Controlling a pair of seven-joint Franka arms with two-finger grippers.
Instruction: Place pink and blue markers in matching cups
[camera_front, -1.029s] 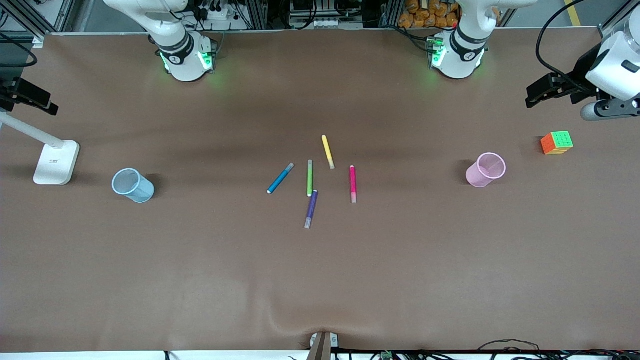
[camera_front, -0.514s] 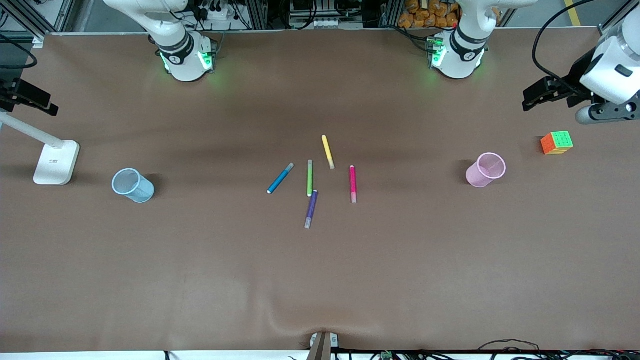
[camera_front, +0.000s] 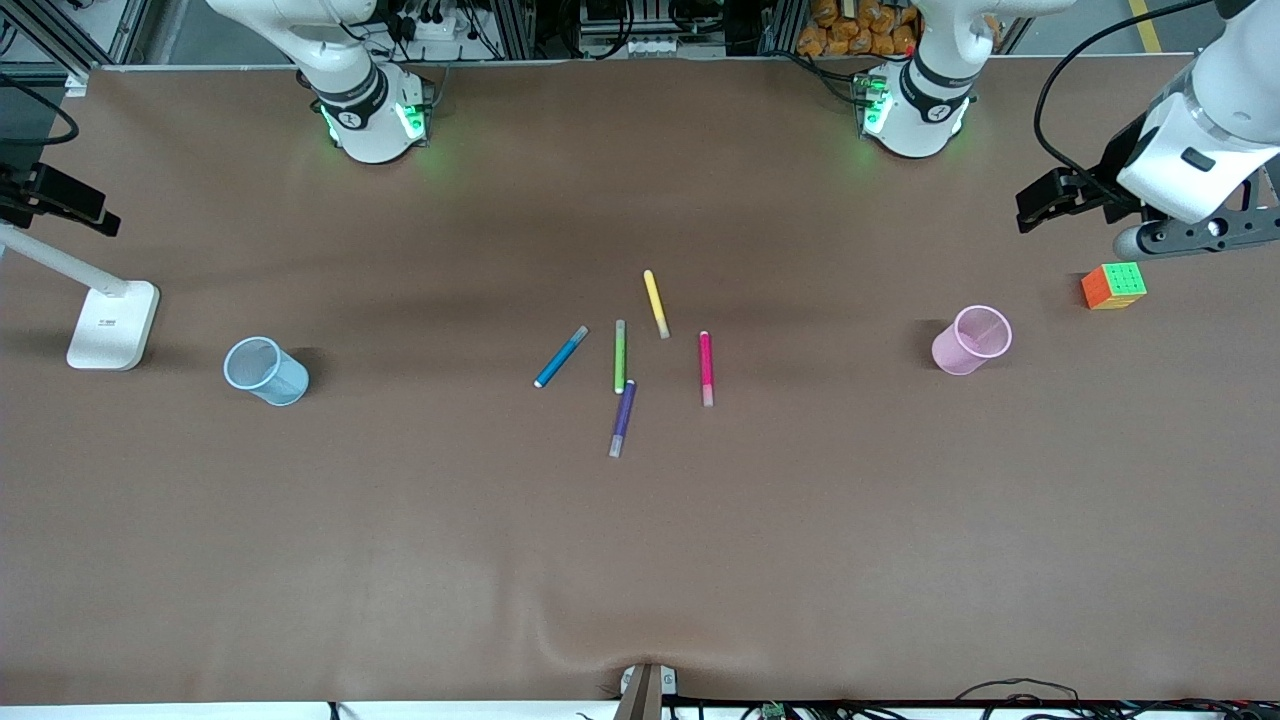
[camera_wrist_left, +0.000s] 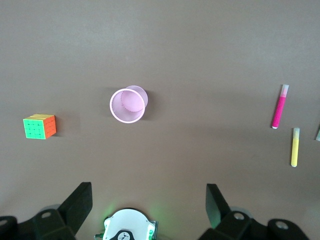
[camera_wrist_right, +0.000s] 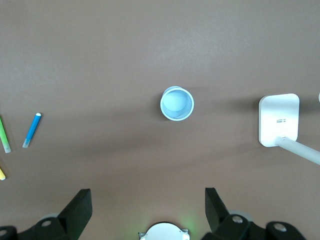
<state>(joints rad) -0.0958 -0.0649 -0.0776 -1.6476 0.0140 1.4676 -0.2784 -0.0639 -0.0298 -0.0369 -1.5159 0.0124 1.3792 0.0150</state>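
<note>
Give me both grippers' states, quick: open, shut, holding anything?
Left gripper: open, empty, high above the table near the pink cup.
Right gripper: open, empty, above the blue cup.

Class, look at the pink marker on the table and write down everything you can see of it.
The pink marker is a slim magenta pen, plastic by its look, with a pale cap end pointing toward the front camera. It lies flat on the brown table among the other pens, touching none; the yellow pen is its closest neighbour. The pink cup stands toward the left arm's end of the table, well apart. No gripper holds or touches it.
</note>
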